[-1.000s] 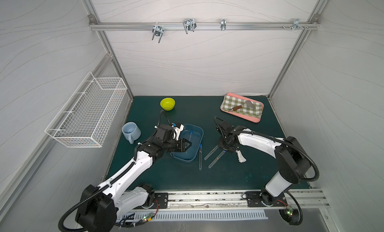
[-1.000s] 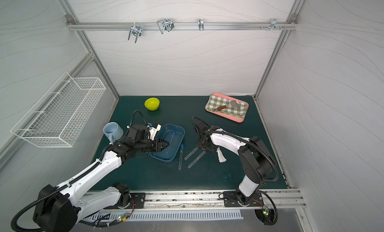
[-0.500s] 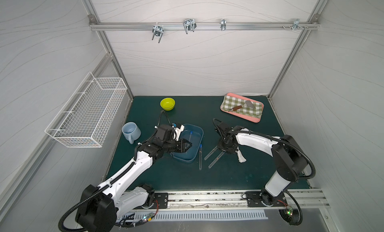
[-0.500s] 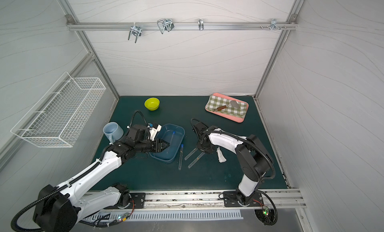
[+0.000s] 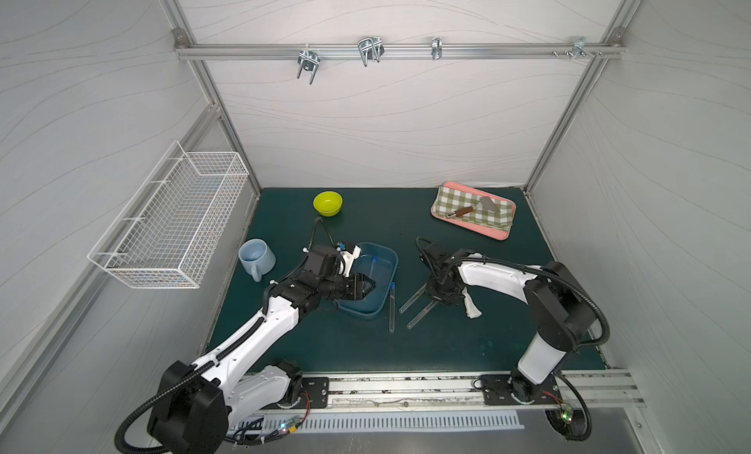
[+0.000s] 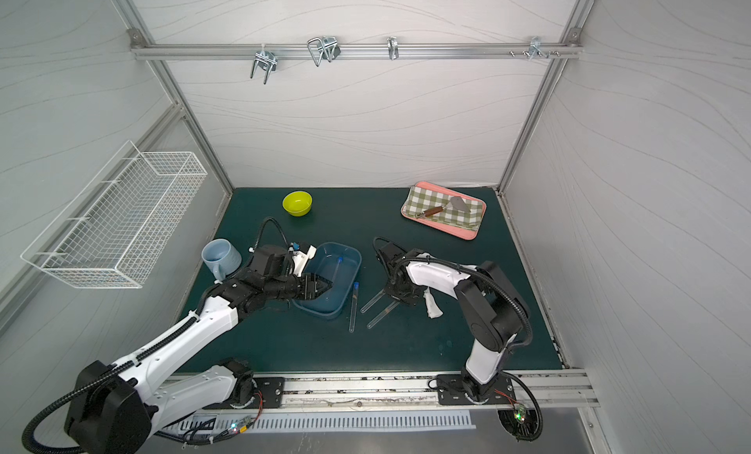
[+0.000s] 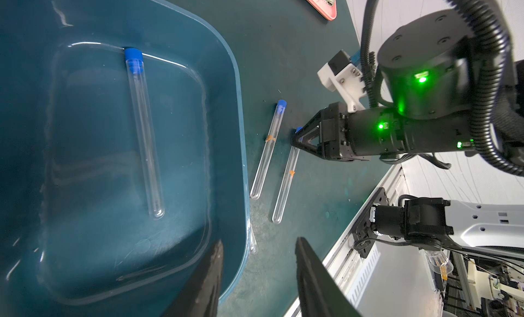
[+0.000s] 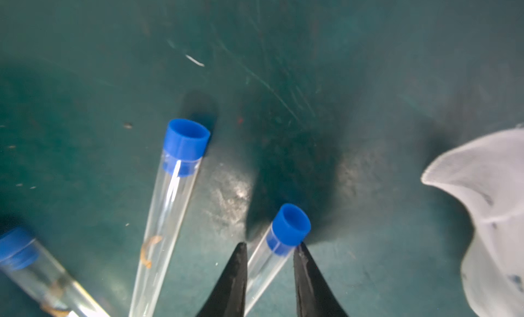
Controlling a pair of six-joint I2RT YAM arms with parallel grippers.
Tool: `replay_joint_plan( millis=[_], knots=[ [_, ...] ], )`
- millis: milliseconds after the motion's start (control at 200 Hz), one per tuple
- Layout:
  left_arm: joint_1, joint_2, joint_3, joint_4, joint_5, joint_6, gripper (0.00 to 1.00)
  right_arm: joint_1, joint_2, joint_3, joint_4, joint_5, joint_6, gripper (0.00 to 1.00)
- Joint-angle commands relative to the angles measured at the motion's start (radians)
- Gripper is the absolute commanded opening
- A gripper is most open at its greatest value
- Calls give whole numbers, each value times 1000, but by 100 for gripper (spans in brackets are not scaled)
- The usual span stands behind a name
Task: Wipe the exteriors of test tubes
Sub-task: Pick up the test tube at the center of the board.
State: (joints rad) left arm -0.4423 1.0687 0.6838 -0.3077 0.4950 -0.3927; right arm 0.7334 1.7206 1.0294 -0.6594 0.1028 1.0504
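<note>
1 test tube (image 7: 144, 131) is seen lying in the tub (image 7: 236, 108); 3 more lie unwiped on the surface (image 5: 447, 350), so wiping is judged barely begun. Right gripper (image 8: 269, 244) jaws flank 1 of these below its cap, grip unconfirmed; left gripper (image 7: 259, 241) jaws are parted, empty.

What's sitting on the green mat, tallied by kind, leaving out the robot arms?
Test tubes: 4 (1 inside the tub)
Blue tub: 1
Mug: 1
Bowl: 1
Pink tray: 1
Checked cloth: 1
Spatula: 1
White wipe: 1
Total: 11
</note>
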Motion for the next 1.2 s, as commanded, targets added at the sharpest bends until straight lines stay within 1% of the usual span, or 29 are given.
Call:
replay_joint_plan(
  millis=[0, 365, 550, 685, 810, 885, 960, 1020, 1121, 1196],
  knots=[
    [-5, -1, 5, 35, 18, 12, 44, 1, 24, -13, 10, -4, 36, 28],
    [-5, -4, 5, 33, 17, 9, 44, -9, 41, -8, 28, 2, 24, 14],
    [-4, -19, 15, 22, 19, -4, 44, -8, 27, -2, 51, -2, 0, 12],
    [-5, -43, 29, -1, 40, -18, 45, -5, -41, 9, 46, 9, -37, 12],
    [-11, -61, 26, 12, 113, -50, 45, -8, -146, 23, 24, 15, -80, 12],
    [-45, -60, 28, 33, 138, -68, 45, -18, -208, 36, 13, 13, -109, 12],
    [-113, -45, 33, 75, 136, -85, 46, -39, -264, 48, 9, -3, -137, 12],
    [-172, -18, 34, 144, 139, -110, 48, -56, -304, 61, 8, -20, -156, 12],
    [-251, 71, 56, 260, 160, -158, 48, -80, -356, 94, 0, -33, -180, 12],
    [-293, 147, 101, 300, 174, -170, 48, -92, -381, 126, -12, -43, -202, 12]
  ],
)
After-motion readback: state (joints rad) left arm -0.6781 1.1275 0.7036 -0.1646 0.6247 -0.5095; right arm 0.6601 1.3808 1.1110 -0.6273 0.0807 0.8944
